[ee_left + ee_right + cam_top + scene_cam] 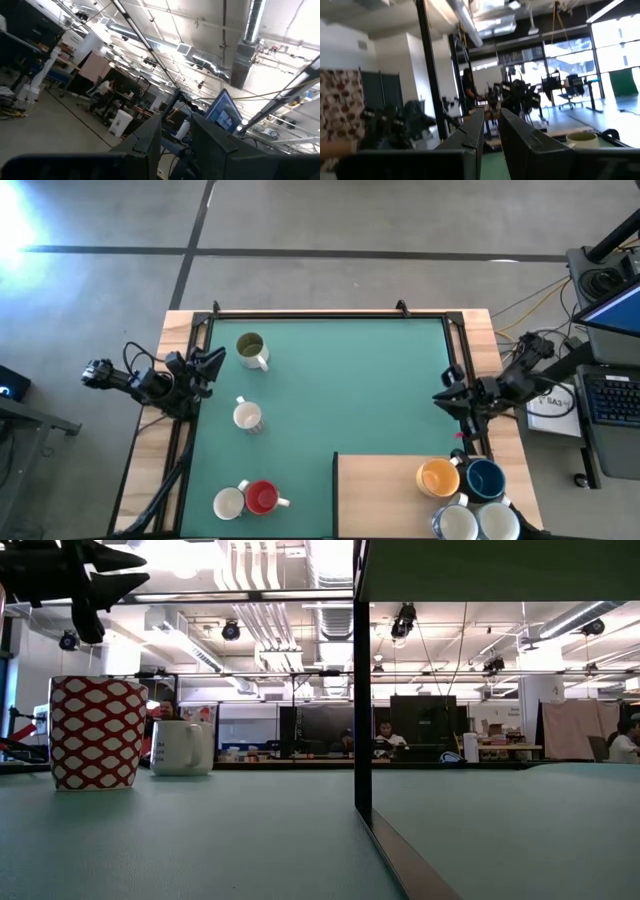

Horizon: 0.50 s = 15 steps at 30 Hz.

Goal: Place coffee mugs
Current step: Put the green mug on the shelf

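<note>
Four mugs stand upright on the green mat: a white one with an olive-green inside (250, 350), a white one (247, 416), another white one (229, 502) and a red one (262, 497) side by side near the near edge. An orange mug (438, 477), a dark blue mug (485, 478) and two white mugs (457, 523) (498, 522) stand on a wooden board. My left gripper (213, 360) hovers at the mat's left edge and my right gripper (443, 395) at its right edge. Both point inward, a narrow gap between the fingers, and hold nothing.
The wooden board (380, 500) covers the mat's near right corner; its edge shows as a dark post (362, 690) in the low view. A black frame (300, 313) runs along the mat's far side. The mat's middle (350, 390) is bare. People sit at desks far behind.
</note>
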Each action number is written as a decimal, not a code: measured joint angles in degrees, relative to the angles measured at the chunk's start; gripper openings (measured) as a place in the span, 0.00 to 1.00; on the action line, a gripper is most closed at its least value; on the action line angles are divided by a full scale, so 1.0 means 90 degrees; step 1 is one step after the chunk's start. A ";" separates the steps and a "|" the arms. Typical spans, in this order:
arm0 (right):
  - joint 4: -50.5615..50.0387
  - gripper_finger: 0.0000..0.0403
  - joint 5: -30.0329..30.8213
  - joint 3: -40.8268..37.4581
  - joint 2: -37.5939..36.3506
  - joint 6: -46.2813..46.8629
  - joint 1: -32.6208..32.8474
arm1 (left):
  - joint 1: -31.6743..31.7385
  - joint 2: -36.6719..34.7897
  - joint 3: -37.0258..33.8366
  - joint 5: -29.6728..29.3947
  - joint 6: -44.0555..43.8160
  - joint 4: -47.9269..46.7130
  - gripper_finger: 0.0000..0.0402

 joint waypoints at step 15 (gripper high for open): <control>0.1244 0.12 0.1111 -0.0695 0.0005 0.0024 0.0002 | 0.0000 0.0044 0.0002 -0.0065 -0.0701 -0.0147 0.22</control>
